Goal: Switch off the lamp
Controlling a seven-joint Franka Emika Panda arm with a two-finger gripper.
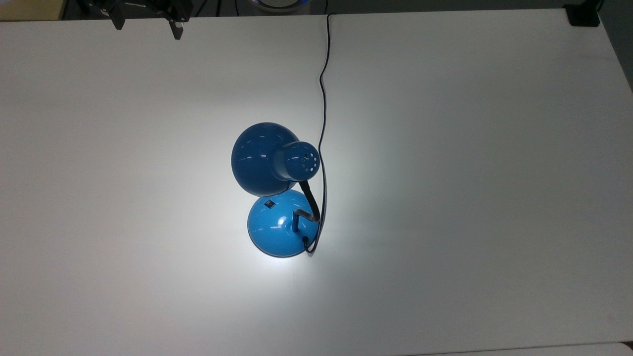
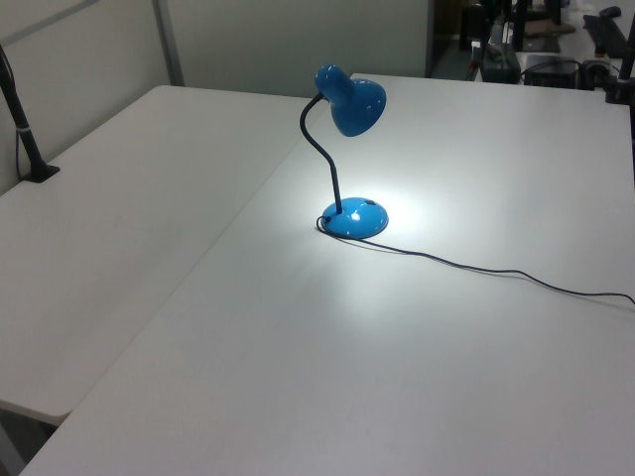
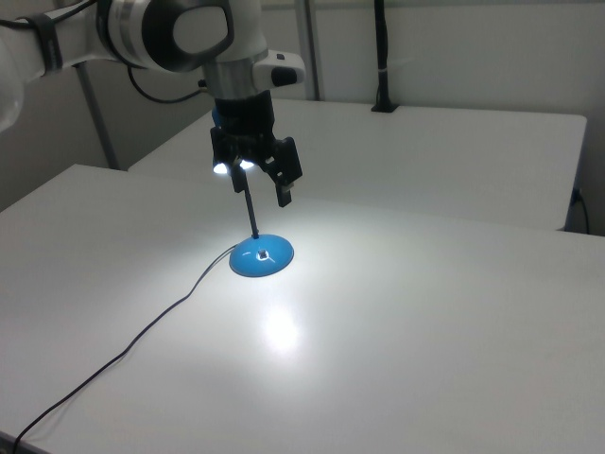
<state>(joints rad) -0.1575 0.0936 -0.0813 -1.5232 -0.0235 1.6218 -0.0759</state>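
Lamp point(image 1: 274, 190) lit at mid-table point(image 1: 470, 198); gripper point(image 3: 259, 183) hangs above, fingers spread wide, holding nothing.
Approach stage, I reckon: next it must descend onto the small black switch point(image 1: 269, 203) on the base.

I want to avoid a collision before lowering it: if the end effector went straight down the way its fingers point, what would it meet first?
Probably bare table. In the top view the end effector sits at the far edge, well apart from the lamp. Its overlap with the lamp in the right view looks like depth only.
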